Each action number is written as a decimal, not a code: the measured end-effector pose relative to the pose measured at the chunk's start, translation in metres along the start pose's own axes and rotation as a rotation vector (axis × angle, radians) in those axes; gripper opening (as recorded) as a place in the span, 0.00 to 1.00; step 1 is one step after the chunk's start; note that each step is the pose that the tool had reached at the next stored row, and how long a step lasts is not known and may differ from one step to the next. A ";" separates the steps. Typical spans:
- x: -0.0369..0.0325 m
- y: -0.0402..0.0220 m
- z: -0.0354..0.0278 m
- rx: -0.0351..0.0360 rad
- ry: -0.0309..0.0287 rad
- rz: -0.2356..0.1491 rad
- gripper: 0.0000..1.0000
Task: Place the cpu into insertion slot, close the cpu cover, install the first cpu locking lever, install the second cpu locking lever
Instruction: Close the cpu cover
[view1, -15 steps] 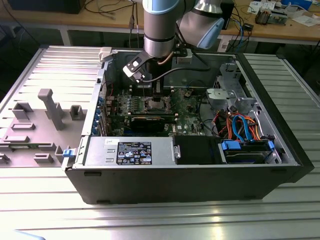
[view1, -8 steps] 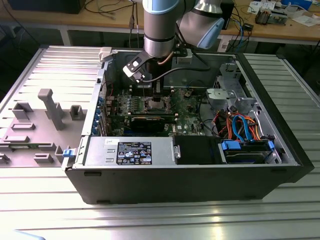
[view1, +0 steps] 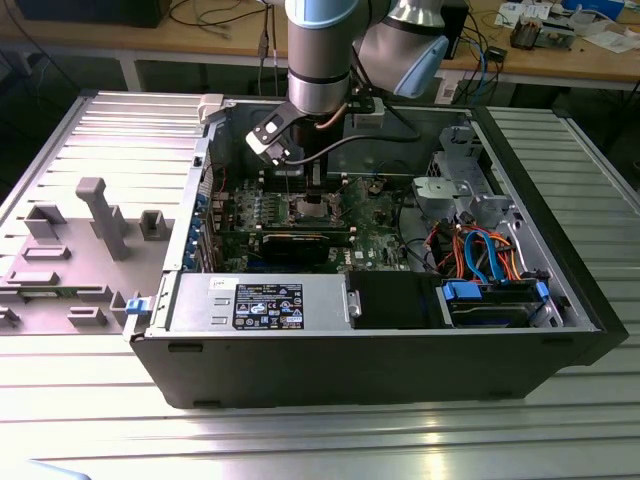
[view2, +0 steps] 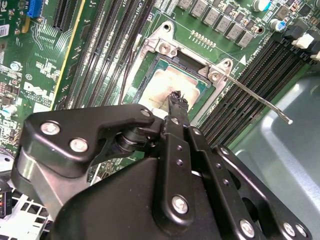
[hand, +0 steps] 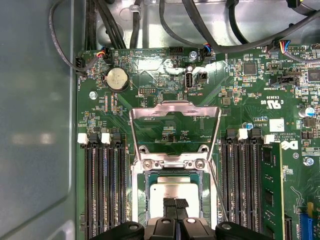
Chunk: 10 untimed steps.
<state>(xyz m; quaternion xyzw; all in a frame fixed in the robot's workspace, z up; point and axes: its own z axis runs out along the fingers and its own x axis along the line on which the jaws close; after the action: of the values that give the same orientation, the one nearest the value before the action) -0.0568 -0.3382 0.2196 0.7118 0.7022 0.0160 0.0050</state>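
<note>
I see my fingers (hand: 164, 204) pressed together with their tips on or just above the cpu (hand: 172, 190), which lies flat in the insertion slot (hand: 145, 176), probably to seat it, while the cpu cover (hand: 175, 106) stands swung open, leaving that slot uncovered.

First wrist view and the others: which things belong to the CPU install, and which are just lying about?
Job in hand:
cpu, seated in the insertion slot
cpu cover, raised
locking lever
gripper, over the cpu

Lying about:
coin battery
memory slots
power supply
grey blocks beside the computer case
</note>
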 end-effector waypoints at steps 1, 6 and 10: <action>0.0000 0.0000 0.0000 0.0000 0.0000 0.000 0.11; 0.0001 0.0000 0.0001 0.0004 0.0009 -0.030 0.11; 0.0000 0.0000 0.0000 0.0006 0.0010 -0.035 0.11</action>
<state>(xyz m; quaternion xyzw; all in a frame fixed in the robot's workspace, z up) -0.0568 -0.3382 0.2196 0.6995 0.7145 0.0160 0.0047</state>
